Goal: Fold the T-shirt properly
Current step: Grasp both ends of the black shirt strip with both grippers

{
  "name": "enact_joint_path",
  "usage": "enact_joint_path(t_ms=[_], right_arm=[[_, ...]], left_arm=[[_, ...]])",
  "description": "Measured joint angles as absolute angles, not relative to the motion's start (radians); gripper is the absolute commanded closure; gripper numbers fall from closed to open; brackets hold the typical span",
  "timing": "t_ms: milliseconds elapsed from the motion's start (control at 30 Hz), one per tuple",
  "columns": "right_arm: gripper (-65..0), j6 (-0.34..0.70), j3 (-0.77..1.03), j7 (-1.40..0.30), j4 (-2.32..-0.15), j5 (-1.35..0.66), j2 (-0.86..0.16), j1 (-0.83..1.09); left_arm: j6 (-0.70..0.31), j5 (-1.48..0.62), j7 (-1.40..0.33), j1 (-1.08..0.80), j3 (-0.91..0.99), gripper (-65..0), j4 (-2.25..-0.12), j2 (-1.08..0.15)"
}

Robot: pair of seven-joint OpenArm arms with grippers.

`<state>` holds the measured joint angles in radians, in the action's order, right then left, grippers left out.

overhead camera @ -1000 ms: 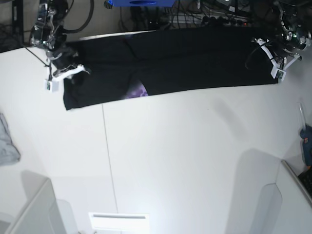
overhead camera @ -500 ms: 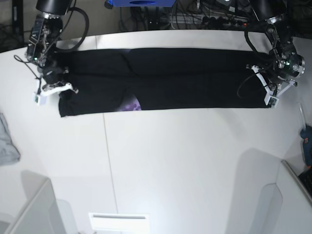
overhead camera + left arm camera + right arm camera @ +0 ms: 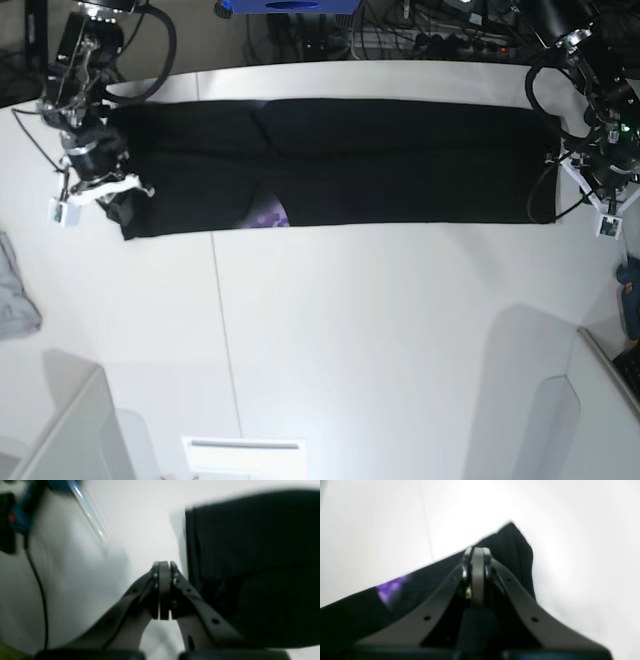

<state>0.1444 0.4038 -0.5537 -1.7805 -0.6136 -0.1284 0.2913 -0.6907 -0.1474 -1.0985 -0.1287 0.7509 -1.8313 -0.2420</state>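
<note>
White table [image 3: 400,330] — purple print [image 3: 390,588] on T-shirt [image 3: 425,580], right wrist view, not left.

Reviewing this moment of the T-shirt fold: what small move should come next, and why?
Probably lift the right tool slightly and ease it sideways off the black T-shirt. Both tools look shut with no cloth between them, and the left tool is already beside the shirt, over bare tabletop, while the right one remains over its end.

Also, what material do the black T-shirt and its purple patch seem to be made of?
The T-shirt looks like matte woven or knitted fabric, probably cotton: soft folds, no shine. The purple patch seems printed on it; ink type unclear.
</note>
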Motion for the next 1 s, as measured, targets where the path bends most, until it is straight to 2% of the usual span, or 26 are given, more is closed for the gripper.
enact_joint_path(t_ms=[200, 367, 433, 500, 1000], right_arm=[[0.0, 0.154, 0.401, -0.554, -1.892, -0.617, -0.126, 0.355], [0.0, 0.154, 0.401, -0.553, -1.892, -0.617, -0.126, 0.364], [0.0, 0.154, 0.381, -0.553, -1.892, -0.612, -0.128, 0.370], [0.0, 0.154, 0.344, -0.557, -1.892, -0.608, -0.128, 0.375], [0.0, 0.154, 0.227, -0.550, -1.892, -0.609, -0.128, 0.387]], left_arm=[[-0.693, -0.312, -1.114, -0.193, 0.920, 0.0, -1.788, -0.249], [-0.692, -0.501, -1.106, -0.246, 0.981, -42.0, -1.738, -0.250], [-0.693, -0.543, -1.107, -0.263, 0.975, -52.8, -1.723, -0.249], [-0.693, -0.565, -1.108, -0.266, 0.973, -59.1, -1.701, -0.247], [-0.689, -0.570, -1.057, -0.217, 0.880, -60.1, -1.528, -0.244]])
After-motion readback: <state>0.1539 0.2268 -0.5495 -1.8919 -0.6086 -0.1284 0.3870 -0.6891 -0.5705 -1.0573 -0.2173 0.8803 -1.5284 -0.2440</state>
